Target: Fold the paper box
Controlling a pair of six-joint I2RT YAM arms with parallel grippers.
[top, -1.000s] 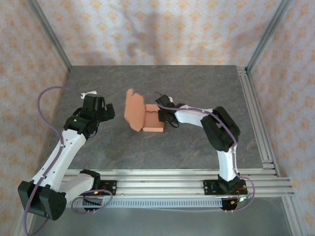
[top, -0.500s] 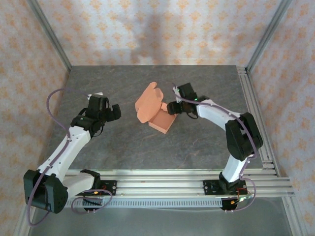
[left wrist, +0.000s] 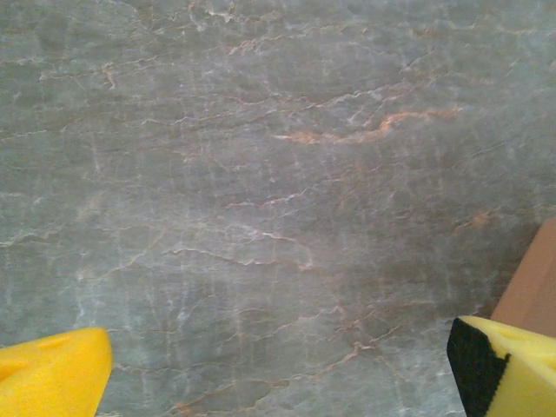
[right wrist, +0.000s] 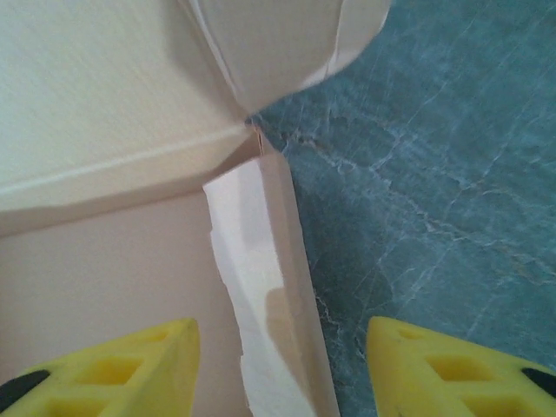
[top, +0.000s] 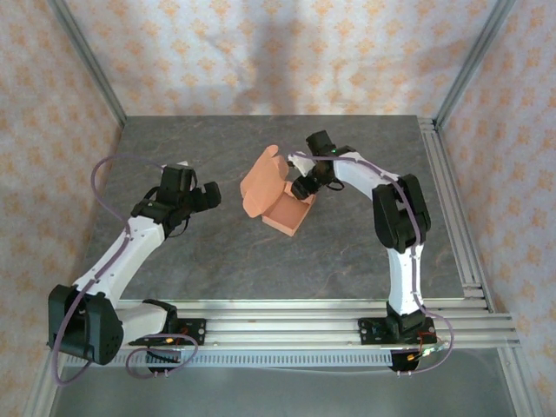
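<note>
Looking down, I see the box (top: pixel 283 214) mid-table, its lid flap raised. The right gripper (top: pixel 304 187) is at the box's far-right edge. Its 2 fingers (right wrist: pixel 113 369) straddle a side wall, apart, 1 inside and 1 over the table (top: pixel 347 261), clasping nothing. The left gripper (top: pixel 208 196) gapes empty near the box's left. The top is grey marble and the walls (top: pixel 174 52) are patterned.
</note>
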